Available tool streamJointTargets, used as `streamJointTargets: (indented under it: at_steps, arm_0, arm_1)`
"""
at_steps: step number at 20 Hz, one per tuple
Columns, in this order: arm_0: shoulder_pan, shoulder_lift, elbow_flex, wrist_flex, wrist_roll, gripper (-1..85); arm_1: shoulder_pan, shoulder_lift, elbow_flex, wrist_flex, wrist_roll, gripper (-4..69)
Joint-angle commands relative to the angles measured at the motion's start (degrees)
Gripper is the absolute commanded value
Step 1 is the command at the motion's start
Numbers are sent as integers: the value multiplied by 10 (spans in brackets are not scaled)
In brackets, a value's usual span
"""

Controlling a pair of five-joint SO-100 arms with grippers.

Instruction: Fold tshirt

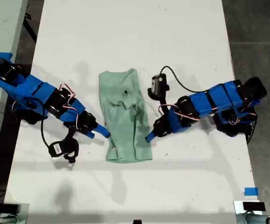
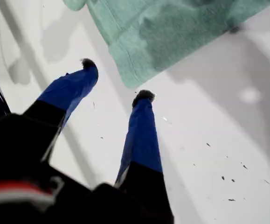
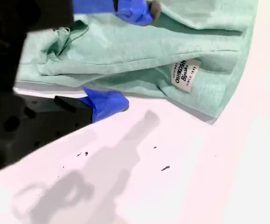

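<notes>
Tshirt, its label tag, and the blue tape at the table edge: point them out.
tshirt (image 1: 124, 122), exterior view, middle of the folded cloth.
label tag (image 3: 184, 73), second wrist view, centre of the white printed label.
blue tape (image 1: 251, 191), exterior view, middle of the strip.

One small white label (image 3: 185, 73) sits sewn on the tshirt (image 3: 125, 51), seen in the second wrist view. It reads "OshKosh B'gosh" in dark letters (with finer print above and below it, too small to make out).
</notes>
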Motion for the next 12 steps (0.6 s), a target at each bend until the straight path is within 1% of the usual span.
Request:
streamJointTargets:
  at_steps: [1,3,5,8,12]
  arm_0:
    - [12,-3,-38,-12,-6,285]
    - [21,-18,-55,-11,11,289]
    - [32,-39,-79,-3,11,290]
    - [41,-95,-131,8,23,294]
    - [51,-175,-192,6,36,302]
  arm_1:
    - [-20,-26,-74,6,16,284]
    - [-30,-69,-123,45,27,328]
    - [-39,-109,-171,84,35,342]
    - [-47,-142,-203,91,43,345]
    - [-54,-189,-247,92,47,343]
